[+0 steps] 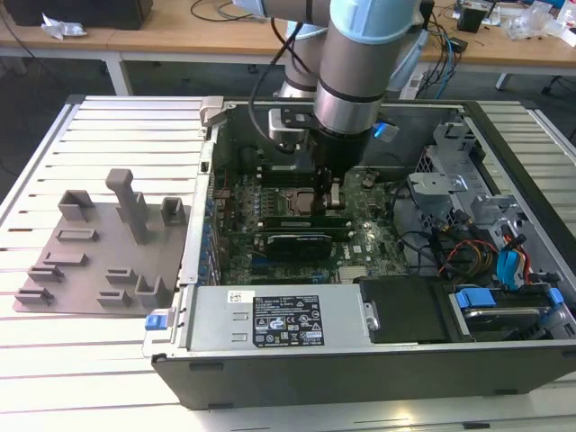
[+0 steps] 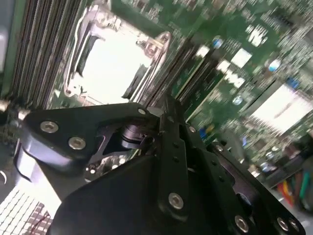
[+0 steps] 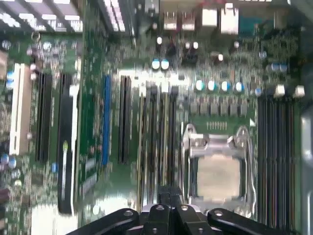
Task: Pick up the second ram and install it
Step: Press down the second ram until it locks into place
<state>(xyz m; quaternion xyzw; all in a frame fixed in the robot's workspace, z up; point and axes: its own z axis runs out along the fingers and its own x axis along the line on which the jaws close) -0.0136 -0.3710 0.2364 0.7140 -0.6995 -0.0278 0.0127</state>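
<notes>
One claw point(image 1: 331, 191), low over motherboard point(image 1: 360, 238)

- You see a wooden desk point(image 1: 180, 36) along the far side, strewn with cables point(image 1: 450, 45).
- Your work surface is a pale slatted table point(image 1: 90, 360), evenly and brightly lit.
- Dark floor point(image 1: 27, 90) shows at the exterior view's far left.

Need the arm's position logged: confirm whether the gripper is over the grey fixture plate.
No: in the exterior view the gripper is down inside the open computer case, and the grey fixture plate lies apart.
</notes>
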